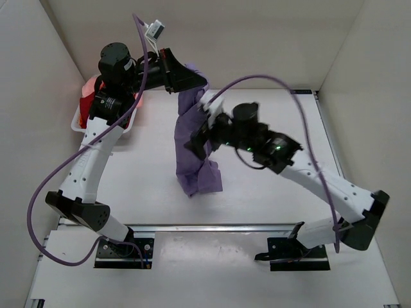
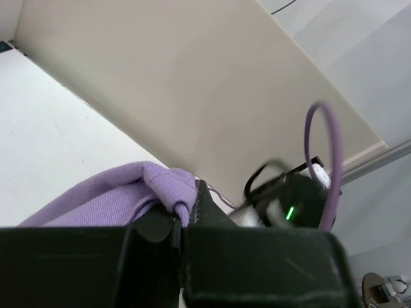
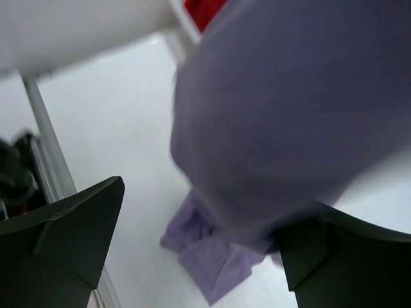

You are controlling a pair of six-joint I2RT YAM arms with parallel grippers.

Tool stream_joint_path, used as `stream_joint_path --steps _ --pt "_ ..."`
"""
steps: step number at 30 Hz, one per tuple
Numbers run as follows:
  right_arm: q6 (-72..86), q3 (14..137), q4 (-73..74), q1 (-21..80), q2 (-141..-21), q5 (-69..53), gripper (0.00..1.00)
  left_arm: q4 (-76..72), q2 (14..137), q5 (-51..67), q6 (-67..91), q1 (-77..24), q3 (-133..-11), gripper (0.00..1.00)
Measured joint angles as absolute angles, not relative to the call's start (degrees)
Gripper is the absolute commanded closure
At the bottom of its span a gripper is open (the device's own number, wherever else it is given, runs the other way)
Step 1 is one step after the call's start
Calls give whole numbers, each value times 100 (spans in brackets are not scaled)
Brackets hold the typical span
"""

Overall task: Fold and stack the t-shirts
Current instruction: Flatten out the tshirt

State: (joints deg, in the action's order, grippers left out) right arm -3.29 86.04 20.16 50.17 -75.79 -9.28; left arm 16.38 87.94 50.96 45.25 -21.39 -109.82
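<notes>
Left gripper (image 1: 200,82), raised high, is clenched on the top edge of a purple t-shirt (image 1: 192,151), which hangs down to the table (image 1: 141,167), its bottom bunched there. Right gripper (image 1: 200,131), fingers spread, straddles the hanging cloth midway.

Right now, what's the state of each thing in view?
shirt: hanging from a pinched edge, bottom bunched on the table.
left gripper: shut on shirt, raised.
right gripper: open, at the hanging shirt.
bin: holds red clothes.
</notes>
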Motion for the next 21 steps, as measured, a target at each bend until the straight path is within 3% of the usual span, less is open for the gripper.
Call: stream_joint_path --steps 4,13,15,17,21 --pt "-626 8088 2093 5561 -7852 -215 3 1699 8750 5061 4458 -2110 -10820 99" --pt "-803 7520 1188 5618 -7258 821 6 1590 8576 4995 4462 -2108 -10379 99" --pt "-838 7358 921 5564 -7144 891 20 1579 8576 4995 4464 -2102 -10346 100" --pt "-923 7325 757 5476 -7126 937 100 1577 8576 4995 4464 -2091 -10339 99" --pt "-1022 7411 672 5349 -7126 1153 100 1581 8552 4995 4456 -2056 -10335 98"
